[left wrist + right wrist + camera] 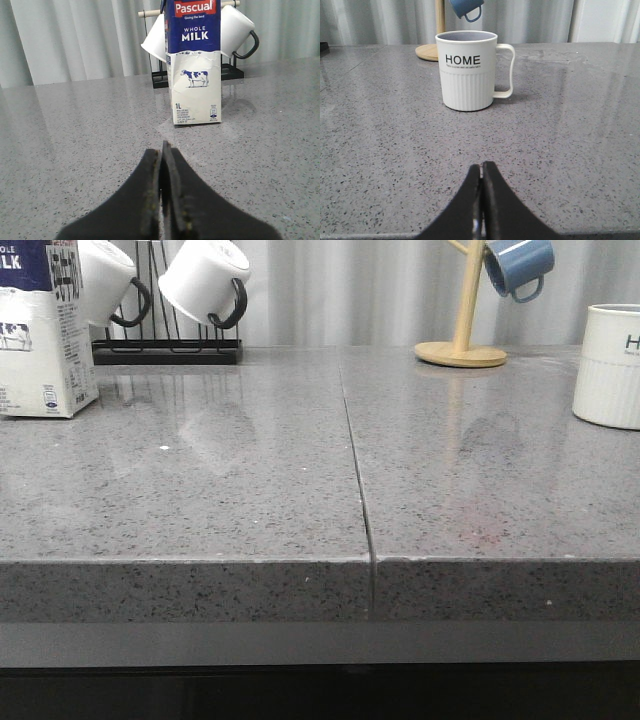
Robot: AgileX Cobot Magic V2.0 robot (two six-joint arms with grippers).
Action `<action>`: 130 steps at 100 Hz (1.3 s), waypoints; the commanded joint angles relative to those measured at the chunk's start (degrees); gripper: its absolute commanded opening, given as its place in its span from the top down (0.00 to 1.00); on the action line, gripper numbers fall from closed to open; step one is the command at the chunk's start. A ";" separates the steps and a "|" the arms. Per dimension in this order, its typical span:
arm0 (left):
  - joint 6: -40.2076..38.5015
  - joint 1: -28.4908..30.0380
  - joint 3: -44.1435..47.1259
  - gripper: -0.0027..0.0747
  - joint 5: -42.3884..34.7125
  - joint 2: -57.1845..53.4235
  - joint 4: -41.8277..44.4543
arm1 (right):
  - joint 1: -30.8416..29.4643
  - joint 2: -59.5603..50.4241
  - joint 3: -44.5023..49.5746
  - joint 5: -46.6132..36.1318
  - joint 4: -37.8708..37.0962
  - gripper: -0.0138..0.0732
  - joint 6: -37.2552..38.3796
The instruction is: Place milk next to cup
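Observation:
The milk, a tall white carton with a dark blue top and a cow picture, stands upright at the far left of the grey counter. It also shows in the left wrist view, ahead of my left gripper, which is shut, empty and well short of it. The cup, a cream ribbed mug, stands at the far right. It also shows in the right wrist view with "HOME" lettering and its handle to one side. My right gripper is shut and empty, short of it. Neither gripper shows in the front view.
A black rack with two plain white mugs stands behind the milk. A wooden mug tree holding a blue mug stands at the back right. A seam runs down the counter's middle.

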 commanded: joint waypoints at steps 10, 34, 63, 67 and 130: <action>-0.07 0.01 2.65 0.99 -4.47 -1.83 -0.63 | -0.27 -1.16 -0.53 -4.54 -0.60 0.88 -0.04; -0.07 0.01 2.65 0.99 -4.47 -1.83 -0.63 | -0.27 -1.16 -0.53 -4.54 -0.60 0.88 -0.04; -0.07 0.01 2.65 0.99 -4.47 -1.83 -0.63 | -0.27 -1.16 -0.58 -4.54 -0.60 0.88 -0.04; -0.07 0.01 2.65 0.99 -4.47 -1.83 -0.63 | -0.27 -1.16 -0.81 -4.37 -0.60 0.88 -0.04; -0.07 0.01 2.65 0.99 -4.47 -1.83 -0.63 | -0.27 9.36 -21.92 17.00 -0.55 0.88 -0.04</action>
